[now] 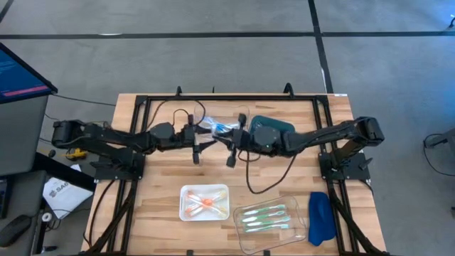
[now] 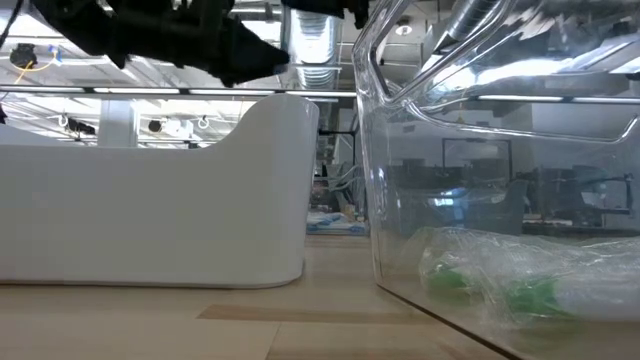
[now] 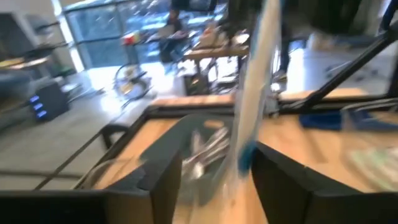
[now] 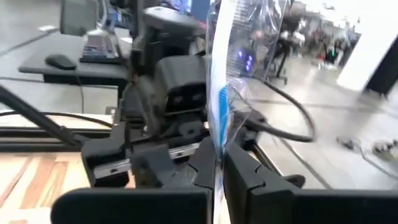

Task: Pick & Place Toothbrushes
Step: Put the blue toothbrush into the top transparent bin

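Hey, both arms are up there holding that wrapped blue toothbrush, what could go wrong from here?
1. The right claw pinches only the clear wrapper of the blue toothbrush; it might slip out.
2. The left claw looks open around it, so a handover could drop it onto the table, not into a tray.

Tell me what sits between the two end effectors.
A blue toothbrush in clear wrapping spans between the left end effector and right end effector, seen in the high view.
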{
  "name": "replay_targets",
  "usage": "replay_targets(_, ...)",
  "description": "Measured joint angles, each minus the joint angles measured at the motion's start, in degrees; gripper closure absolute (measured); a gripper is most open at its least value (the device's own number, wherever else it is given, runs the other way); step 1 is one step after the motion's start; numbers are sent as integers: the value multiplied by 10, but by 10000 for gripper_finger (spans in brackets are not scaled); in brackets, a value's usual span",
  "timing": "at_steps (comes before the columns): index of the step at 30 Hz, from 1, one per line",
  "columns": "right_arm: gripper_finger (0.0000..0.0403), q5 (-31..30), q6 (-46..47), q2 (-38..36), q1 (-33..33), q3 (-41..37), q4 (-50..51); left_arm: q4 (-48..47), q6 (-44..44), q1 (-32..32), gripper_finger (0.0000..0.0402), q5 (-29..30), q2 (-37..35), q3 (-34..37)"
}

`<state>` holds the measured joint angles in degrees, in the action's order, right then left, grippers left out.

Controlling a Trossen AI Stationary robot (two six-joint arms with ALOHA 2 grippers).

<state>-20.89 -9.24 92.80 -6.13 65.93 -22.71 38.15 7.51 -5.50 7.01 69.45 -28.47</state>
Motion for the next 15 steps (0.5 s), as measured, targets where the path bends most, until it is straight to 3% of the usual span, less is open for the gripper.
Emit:
replay_targets(6,400,1,29,3,41,112,212,-140,2,-1,189,63,-116,3)
replay_targets(15,402,16,35,4,98,161,281,-189,-5,-1,195,76,-273,52)
